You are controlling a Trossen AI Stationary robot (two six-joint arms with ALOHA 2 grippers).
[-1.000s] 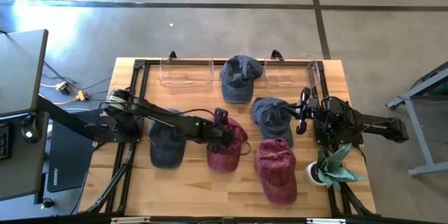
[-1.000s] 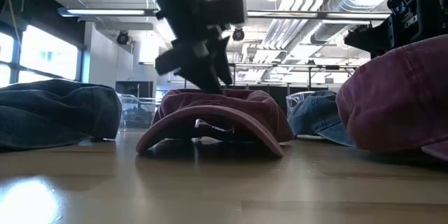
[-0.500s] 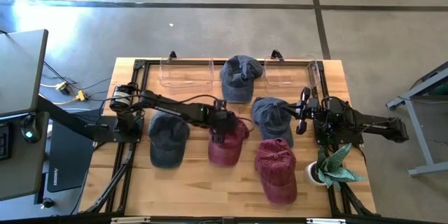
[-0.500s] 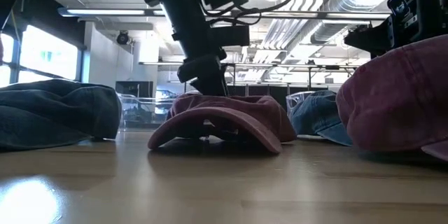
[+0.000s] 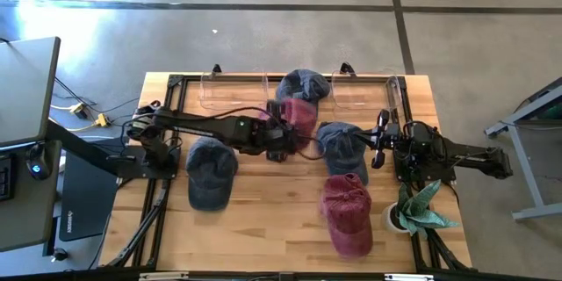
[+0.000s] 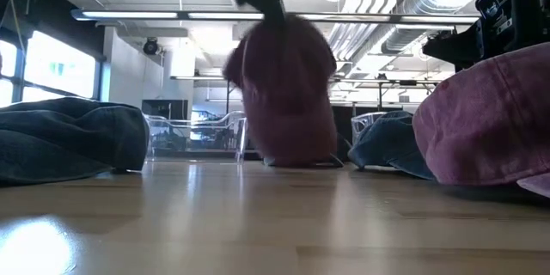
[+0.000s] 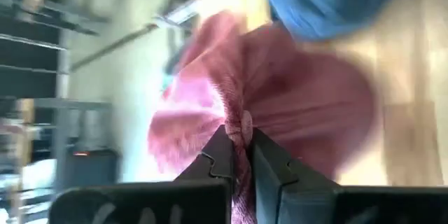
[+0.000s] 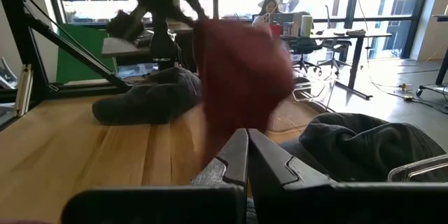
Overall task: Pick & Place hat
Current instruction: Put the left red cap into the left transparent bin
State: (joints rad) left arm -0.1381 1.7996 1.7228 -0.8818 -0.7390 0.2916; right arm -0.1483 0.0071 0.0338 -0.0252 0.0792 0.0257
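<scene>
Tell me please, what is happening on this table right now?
The left gripper has its jaws shut on a red hat and holds it lifted above the table, near the blue hat at the far edge between two clear bins. The right gripper waits at the right side beside another blue hat, its jaws shut and holding nothing. A second red hat and a dark blue hat lie on the table untouched.

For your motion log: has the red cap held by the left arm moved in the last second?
Yes. The left pincer has lifted the red cap off the table, toward the clear bins.
</scene>
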